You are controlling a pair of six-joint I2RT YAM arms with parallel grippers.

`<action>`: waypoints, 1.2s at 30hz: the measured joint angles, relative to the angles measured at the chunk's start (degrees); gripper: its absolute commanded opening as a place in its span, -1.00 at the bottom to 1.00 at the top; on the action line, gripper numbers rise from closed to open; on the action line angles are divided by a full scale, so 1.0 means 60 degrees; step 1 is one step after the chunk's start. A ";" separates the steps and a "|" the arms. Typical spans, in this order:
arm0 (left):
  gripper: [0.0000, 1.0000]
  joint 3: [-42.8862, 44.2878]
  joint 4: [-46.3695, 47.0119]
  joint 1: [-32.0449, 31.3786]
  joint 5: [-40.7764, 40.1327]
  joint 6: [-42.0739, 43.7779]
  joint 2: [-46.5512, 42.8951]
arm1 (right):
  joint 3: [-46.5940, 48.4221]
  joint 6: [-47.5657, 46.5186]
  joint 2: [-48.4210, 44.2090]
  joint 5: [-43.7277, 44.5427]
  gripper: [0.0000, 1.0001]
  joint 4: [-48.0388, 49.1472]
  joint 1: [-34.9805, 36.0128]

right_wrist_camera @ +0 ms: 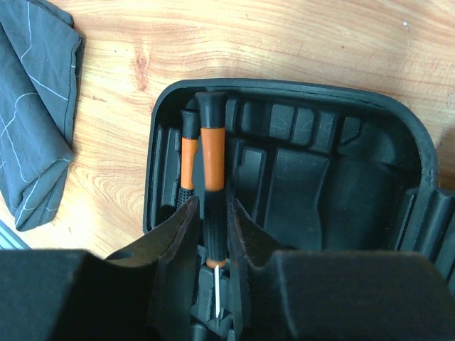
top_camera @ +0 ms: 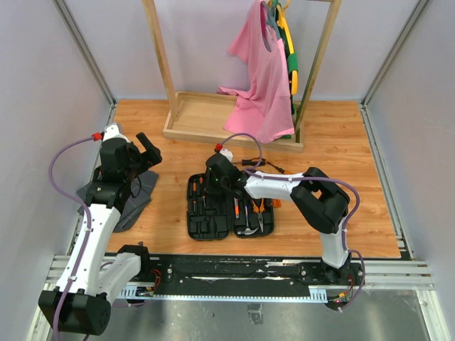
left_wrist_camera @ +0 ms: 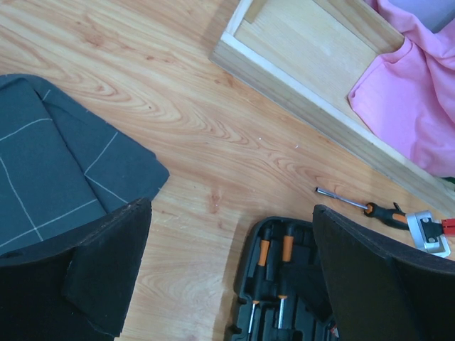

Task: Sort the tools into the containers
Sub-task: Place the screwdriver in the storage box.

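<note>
Right gripper (right_wrist_camera: 213,212) straddles an orange-and-black-handled screwdriver (right_wrist_camera: 212,142) lying in a slot of the open black plastic tool case (right_wrist_camera: 306,89). Its pads hug the handle, but I cannot tell whether they pinch it. Left gripper (left_wrist_camera: 231,213) hangs wide open beside the dark grey grid-patterned fabric (left_wrist_camera: 64,156). Another screwdriver (left_wrist_camera: 370,208) lies loose near the wooden rack base (left_wrist_camera: 298,57).

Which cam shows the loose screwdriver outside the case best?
Left wrist. The loose screwdriver lies fully in frame on the table, steel shaft and orange-and-black handle both clear. Top view shows it only as a small dark sliver behind the right arm. Right wrist view does not include it.
</note>
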 measured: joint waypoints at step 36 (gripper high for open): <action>0.93 -0.0211 0.0295 0.0197 0.0914 0.0186 0.0091 | -0.1705 -0.2178 -0.2841 0.1978 -0.21 -0.0634 -0.0004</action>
